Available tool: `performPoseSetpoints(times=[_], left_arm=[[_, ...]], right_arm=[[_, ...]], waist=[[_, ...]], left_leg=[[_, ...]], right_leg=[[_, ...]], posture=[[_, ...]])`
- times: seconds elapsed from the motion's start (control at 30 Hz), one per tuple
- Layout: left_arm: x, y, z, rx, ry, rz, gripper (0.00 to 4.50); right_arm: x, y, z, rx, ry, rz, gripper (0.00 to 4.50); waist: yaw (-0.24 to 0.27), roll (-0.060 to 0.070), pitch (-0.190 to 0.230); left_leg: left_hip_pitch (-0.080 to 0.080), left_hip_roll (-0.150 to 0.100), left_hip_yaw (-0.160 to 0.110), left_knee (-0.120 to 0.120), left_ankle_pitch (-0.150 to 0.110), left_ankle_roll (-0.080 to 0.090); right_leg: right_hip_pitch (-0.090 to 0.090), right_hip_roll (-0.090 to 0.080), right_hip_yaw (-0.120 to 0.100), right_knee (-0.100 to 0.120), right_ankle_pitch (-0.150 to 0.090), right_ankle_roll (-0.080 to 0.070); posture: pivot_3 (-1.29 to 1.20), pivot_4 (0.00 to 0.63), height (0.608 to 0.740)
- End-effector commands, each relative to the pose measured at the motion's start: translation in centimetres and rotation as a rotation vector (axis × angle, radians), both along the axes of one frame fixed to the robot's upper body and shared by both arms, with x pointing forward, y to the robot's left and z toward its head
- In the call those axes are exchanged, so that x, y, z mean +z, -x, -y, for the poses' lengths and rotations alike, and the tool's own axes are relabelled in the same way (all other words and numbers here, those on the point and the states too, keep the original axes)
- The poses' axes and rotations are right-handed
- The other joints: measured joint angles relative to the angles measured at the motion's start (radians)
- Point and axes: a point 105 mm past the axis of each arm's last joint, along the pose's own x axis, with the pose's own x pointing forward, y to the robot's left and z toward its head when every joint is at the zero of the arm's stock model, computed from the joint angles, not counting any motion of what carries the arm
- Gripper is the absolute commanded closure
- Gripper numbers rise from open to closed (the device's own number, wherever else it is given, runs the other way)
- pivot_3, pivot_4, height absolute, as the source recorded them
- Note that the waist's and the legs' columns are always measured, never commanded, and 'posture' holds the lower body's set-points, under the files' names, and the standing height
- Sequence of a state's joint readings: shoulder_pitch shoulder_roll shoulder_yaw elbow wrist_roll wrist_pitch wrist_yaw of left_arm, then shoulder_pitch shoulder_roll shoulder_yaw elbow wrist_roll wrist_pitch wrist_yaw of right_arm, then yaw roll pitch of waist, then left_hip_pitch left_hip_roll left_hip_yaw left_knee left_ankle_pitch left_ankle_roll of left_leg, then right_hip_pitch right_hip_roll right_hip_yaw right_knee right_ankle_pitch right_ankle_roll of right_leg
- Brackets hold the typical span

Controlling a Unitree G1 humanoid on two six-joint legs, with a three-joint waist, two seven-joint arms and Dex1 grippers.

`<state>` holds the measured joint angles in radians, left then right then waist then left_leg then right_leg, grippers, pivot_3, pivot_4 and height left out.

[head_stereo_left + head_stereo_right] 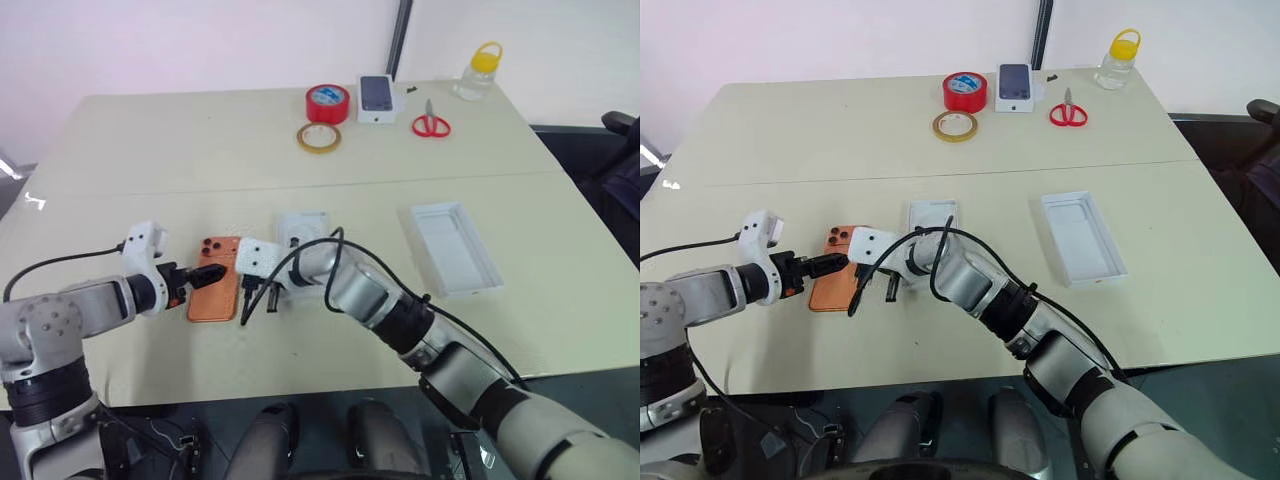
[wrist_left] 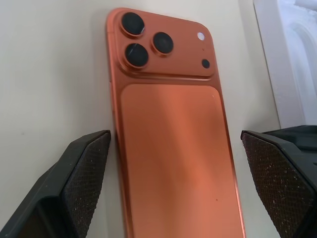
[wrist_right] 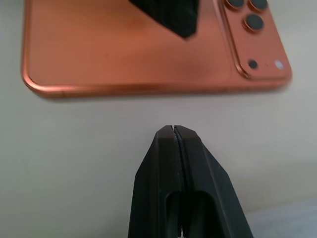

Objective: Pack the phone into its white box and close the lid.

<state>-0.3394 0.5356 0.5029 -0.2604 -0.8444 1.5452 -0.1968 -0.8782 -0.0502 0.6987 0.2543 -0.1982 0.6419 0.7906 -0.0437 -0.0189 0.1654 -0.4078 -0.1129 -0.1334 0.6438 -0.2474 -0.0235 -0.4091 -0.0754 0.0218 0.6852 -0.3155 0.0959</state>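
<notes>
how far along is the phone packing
Done: little; the lid lies apart from the white box. In hand: the open left pincer straddles the phone, flat on the table; the shut right pincer sits beside its edge. Left: lifting it, boxing it, closing the lid.

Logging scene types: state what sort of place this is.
Probably an office or lab workspace: a plain beige table against a white wall, with a red tape roll, red-handled scissors and a yellow-capped clear jar.

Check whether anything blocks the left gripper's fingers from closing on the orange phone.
Nothing visible does. The left gripper is open, its fingers straddling the phone, which lies flat on the table. The shut right gripper sits beside the phone's long edge, apart from it.
</notes>
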Motion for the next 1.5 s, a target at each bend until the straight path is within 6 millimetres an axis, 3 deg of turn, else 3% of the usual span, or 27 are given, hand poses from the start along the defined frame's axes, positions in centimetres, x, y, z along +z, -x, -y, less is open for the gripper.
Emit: performPoseSetpoints(times=[0.03, 0.47, 0.87, 1.17, 1.27, 1.37, 1.5], left_arm=[[-1.5, 1.0, 1.4, -0.056, 0.053, -0.079, 0.07], [-1.6, 1.9, 4.1, -0.121, 0.196, -0.063, 0.07], [-0.4, 0.8, 3.6, -0.067, 0.346, -0.034, 0.07], [-0.2, 0.4, 2.5, 0.000, 0.347, -0.038, 0.07], [0.1, 0.3, 2.3, 0.013, 0.356, -0.031, 0.91], [0.2, 0.4, 2.3, 0.016, 0.357, -0.028, 2.32], [-0.2, 0.6, 2.0, 0.043, 0.355, -0.039, 2.32]], right_arm=[[1.1, 0.4, -1.4, 0.056, -0.014, 0.044, 4.49], [0.5, 0.7, -1.9, 0.080, -0.017, 0.045, 4.49], [0.5, 0.4, -1.7, 0.071, -0.022, 0.052, 4.49], [0.7, 0.4, -1.6, 0.071, -0.025, 0.066, 4.49], [1.1, 0.2, -1.4, 0.070, -0.029, 0.081, 4.50], [1.9, 0.1, -1.2, 0.068, -0.042, 0.093, 4.50], [3.0, 0.2, -0.4, 0.069, -0.060, 0.105, 4.50]], waist=[[0.001, 0.000, 0.000], [0.002, 0.002, -0.002], [0.003, 0.001, -0.003], [0.002, 0.001, -0.003], [0.001, 0.001, -0.003], [0.001, 0.001, -0.003], [0.002, 0.000, -0.003]], left_leg=[[0.000, 0.000, 0.000, 0.000, 0.000, 0.000], [0.002, 0.000, 0.000, 0.000, 0.000, 0.000], [0.002, -0.001, 0.000, 0.001, 0.000, 0.000], [0.002, 0.000, 0.000, 0.000, 0.000, 0.000], [0.002, 0.000, 0.000, 0.000, 0.000, 0.000], [0.001, 0.000, 0.000, 0.001, 0.000, 0.000], [0.001, 0.000, 0.000, 0.001, 0.000, 0.000]], right_leg=[[0.000, 0.000, 0.000, 0.000, 0.000, 0.000], [0.000, 0.000, 0.000, -0.001, 0.000, 0.000], [0.000, -0.001, 0.000, -0.001, 0.000, 0.000], [0.000, 0.000, 0.000, 0.000, 0.000, 0.000], [0.000, 0.000, 0.000, 0.000, 0.000, 0.000], [0.000, 0.000, 0.000, 0.000, 0.000, 0.000], [0.000, 0.000, 0.000, 0.000, 0.000, 0.000]], posture=[[0.00, 0.150, 0.740], [0.00, 0.150, 0.740], [0.00, 0.150, 0.740], [0.00, 0.150, 0.740], [0.00, 0.150, 0.740], [0.00, 0.150, 0.740], [0.00, 0.150, 0.740]])
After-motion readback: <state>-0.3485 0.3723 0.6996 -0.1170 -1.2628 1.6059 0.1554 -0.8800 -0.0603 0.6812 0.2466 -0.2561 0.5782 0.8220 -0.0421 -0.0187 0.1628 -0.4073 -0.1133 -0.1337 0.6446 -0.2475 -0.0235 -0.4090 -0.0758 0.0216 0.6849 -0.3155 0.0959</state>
